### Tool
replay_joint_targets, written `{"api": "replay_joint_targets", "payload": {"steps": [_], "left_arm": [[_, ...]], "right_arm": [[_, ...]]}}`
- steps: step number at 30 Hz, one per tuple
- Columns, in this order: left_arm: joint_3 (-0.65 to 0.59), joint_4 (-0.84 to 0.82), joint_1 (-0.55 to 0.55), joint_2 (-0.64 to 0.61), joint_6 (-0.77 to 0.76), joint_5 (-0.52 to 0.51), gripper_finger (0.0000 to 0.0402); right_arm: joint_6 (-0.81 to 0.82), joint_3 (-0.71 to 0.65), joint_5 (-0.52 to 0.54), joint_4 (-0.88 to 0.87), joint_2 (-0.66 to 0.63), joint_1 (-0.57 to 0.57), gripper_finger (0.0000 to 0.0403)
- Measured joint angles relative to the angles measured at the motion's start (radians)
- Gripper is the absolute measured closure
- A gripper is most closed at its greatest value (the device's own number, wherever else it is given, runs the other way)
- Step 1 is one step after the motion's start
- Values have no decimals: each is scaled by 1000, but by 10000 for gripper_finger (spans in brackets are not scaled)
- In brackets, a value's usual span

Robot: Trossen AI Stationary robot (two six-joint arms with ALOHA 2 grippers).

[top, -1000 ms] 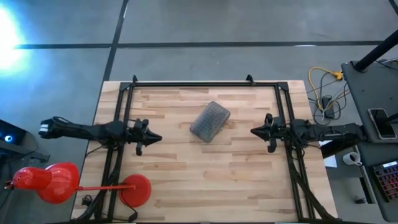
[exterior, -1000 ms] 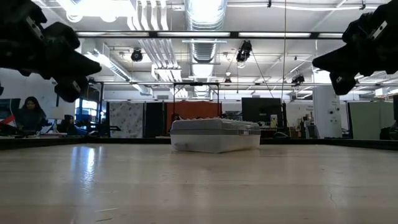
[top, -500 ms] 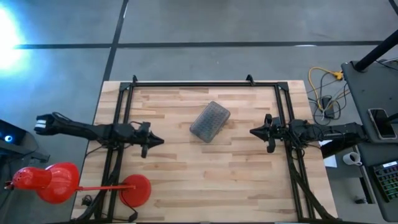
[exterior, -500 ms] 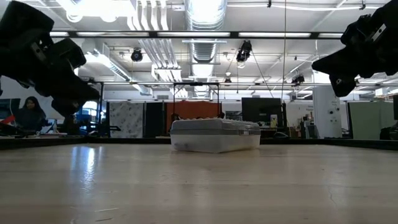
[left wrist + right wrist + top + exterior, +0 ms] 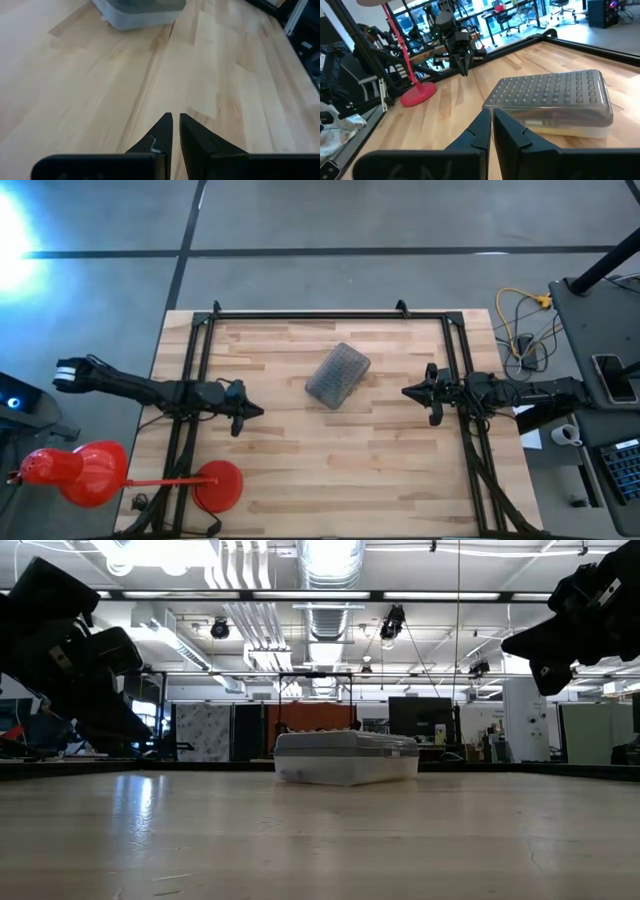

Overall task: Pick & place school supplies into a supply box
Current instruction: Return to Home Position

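Observation:
The supply box (image 5: pixel 337 375) is a clear plastic case with a grey dimpled lid, closed. It rests flat on its base at the table's middle, turned at a slant (image 5: pixel 346 757) (image 5: pixel 140 10) (image 5: pixel 555 100). Something pale yellow shows through its clear wall (image 5: pixel 540 129); no pens or pencils lie loose on the table. My left gripper (image 5: pixel 258 412) (image 5: pixel 175 116) hovers shut over the table's left part, left of and nearer than the box. My right gripper (image 5: pixel 405 391) (image 5: pixel 491 112) hovers shut to the box's right, pointing at it.
A black frame rail (image 5: pixel 310 314) runs along the far edge, with more rails down both sides. A red stand with a round base (image 5: pixel 218 483) (image 5: pixel 417 95) sits at the near left corner. Bare wood lies around the box and toward the near edge.
My left gripper has moved down toward the table and a little toward the near edge and the right, staying shut. The right gripper and the box have kept still.

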Motion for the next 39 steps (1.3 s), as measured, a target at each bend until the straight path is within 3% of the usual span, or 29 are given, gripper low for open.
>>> {"api": "replay_joint_targets", "payload": {"steps": [39], "left_arm": [[1,-1,0,48,0,0,384]], "right_arm": [[0,0,0,0,0,0,390]]}}
